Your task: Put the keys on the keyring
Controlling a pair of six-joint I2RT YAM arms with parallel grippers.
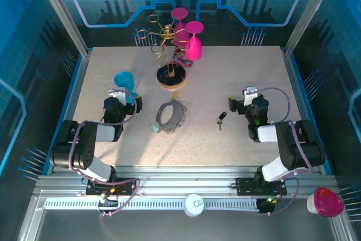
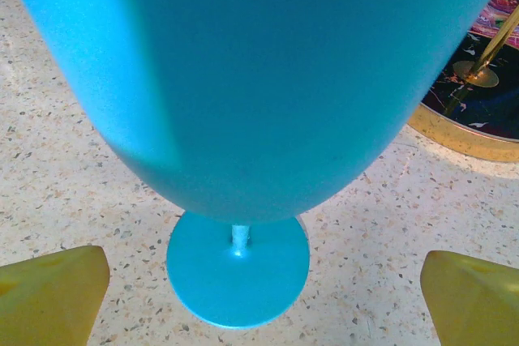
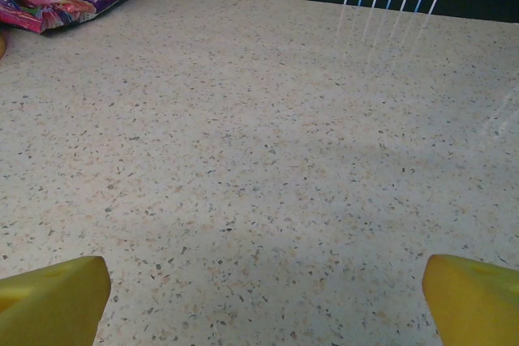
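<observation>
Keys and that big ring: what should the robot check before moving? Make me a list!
1. The black key lies free on the table: ok.
2. The keyring lies flat, uncovered: ok.
3. The right hand is open and empty: ok.
4. The left hand is open: ok.
5. Path ahead of the left hand: not ok, the blue goblet stands right in front.
6. The yellow bit and teal bit are on the keyring: cannot tell.

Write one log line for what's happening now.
left gripper: open, at blue goblet | right gripper: open, above table | black key: apart from keyring
</observation>
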